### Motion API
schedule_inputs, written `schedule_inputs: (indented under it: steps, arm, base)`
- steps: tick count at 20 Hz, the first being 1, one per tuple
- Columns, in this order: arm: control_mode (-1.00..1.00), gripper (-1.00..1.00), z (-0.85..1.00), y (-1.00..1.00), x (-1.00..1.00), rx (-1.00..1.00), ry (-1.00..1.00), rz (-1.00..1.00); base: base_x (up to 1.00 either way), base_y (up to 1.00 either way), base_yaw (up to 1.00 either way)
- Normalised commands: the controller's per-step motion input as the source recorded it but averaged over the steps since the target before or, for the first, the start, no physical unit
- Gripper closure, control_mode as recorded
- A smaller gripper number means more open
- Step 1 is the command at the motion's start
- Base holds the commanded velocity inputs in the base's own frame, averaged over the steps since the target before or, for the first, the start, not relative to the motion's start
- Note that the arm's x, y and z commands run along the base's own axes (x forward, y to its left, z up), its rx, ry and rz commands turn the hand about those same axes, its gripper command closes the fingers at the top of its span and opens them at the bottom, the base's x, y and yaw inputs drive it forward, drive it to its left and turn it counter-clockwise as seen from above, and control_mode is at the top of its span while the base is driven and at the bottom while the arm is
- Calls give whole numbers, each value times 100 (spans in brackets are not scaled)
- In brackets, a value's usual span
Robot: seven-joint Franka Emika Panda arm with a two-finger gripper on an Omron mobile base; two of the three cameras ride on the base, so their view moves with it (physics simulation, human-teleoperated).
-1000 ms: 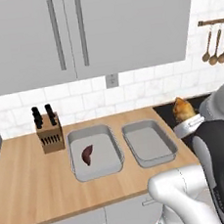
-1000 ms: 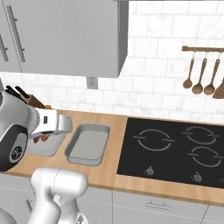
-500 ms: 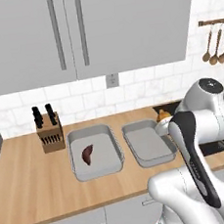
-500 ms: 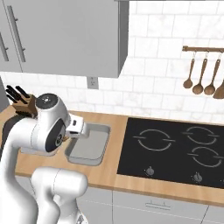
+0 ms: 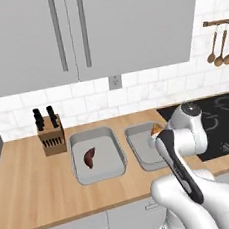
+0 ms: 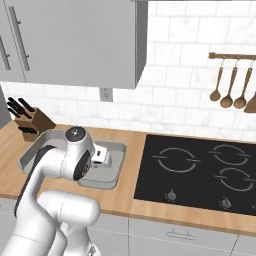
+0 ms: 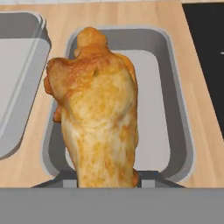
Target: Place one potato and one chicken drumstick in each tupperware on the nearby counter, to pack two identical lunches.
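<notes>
i am carrying the orange-brown, club-shaped chicken drumstick (image 7: 98, 116) over the right-hand one of the two shallow light-grey rectangular tupperware trays (image 7: 175, 131), my gripper (image 7: 105, 177) pinching it low down so that its fat end is rising toward twelve o'clock in the hand view. in the left base view a sliver of the drumstick (image 5: 156, 129) is peeking out over that tray (image 5: 141, 151) at about ten o'clock from my wrist. the other tray (image 5: 101, 176), at nine o'clock from this one, is holding the dark reddish-brown tapered potato (image 5: 89, 157). both trays are sitting on the long light-brown wooden counter (image 5: 29, 186). i judge this to be the delivery step. next i should be lowering into the tray in front of me and parting my fingers only once the meat is close to its floor, so it is not bouncing out.
</notes>
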Motion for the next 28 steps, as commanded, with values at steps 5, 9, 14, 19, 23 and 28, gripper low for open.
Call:
schedule_inputs:
  steps: [5,9,14,19,23,28]
  arm:
    - [-100,100,-53,-4,68,0,8,-2]
    - [-100,100,-67,0,50,0,5,0]
    - [-100,100,-72,0,33,0,0,0]
    - [-100,100,-66,0,20,0,5,0]
    - [-100,100,-38,0,3,0,3,0]
    - [-100,100,-33,0,0,0,0,0]
  base:
    - [0,0,0]
    - [0,0,0]
    - [0,0,0]
    - [0,0,0]
    - [0,0,0]
    - [0,0,0]
